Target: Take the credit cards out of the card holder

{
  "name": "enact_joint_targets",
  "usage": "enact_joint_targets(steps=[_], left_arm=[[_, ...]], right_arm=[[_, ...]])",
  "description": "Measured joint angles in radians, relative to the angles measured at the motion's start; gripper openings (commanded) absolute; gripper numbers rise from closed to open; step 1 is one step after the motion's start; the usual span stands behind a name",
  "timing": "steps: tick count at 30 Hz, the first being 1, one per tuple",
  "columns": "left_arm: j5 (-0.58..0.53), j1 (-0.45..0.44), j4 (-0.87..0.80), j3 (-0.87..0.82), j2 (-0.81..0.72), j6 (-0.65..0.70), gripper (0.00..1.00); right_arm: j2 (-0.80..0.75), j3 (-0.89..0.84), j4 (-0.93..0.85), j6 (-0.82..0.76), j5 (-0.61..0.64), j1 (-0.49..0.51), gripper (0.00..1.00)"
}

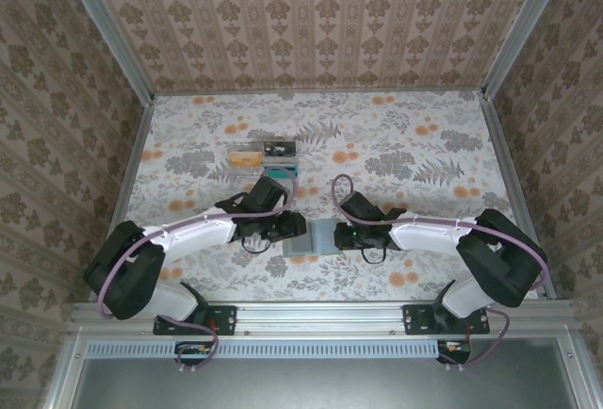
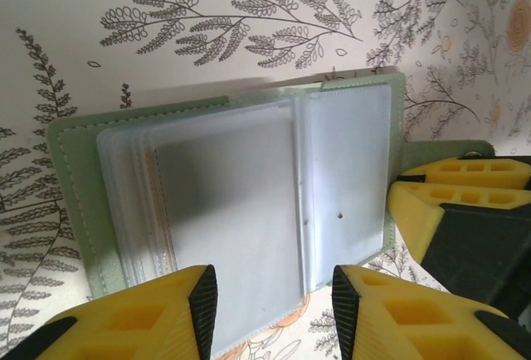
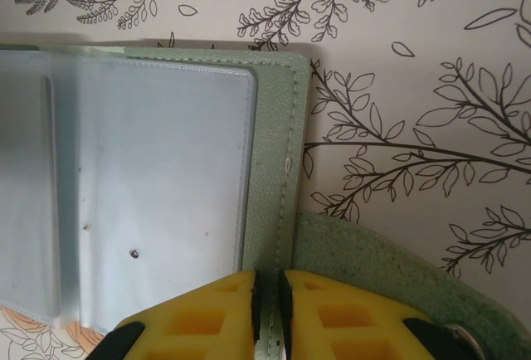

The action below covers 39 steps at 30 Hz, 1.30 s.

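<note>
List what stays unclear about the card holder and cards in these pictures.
- Top view: print on the loose yellow-orange credit card, too small.
- Left wrist: whether more remain in the card holder; its cloudy stacked sleeves blur it.
- Right wrist: the holder's near edge, cut off by the frame and the right gripper clamping it.

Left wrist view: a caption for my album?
Open card holder on floral table; left pincer open over its sleeves, right pincer clamping its edge.
</note>
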Motion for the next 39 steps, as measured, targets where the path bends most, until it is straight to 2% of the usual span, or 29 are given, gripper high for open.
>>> enact_joint_targets(steps=[21, 34, 39], left_arm=[[0.011, -0.007, -0.008, 0.000, 0.065, 0.006, 0.44], [0.092, -0.012, 0.136, -0.020, 0.085, -0.032, 0.60], [0.116, -0.013, 0.159, -0.020, 0.085, -0.032, 0.71]], right_arm=[[-0.002, -0.005, 0.005, 0.003, 0.005, 0.004, 0.19], [-0.002, -0.005, 0.005, 0.003, 0.005, 0.004, 0.18], [-0.002, -0.005, 0.005, 0.004, 0.006, 0.004, 0.20]])
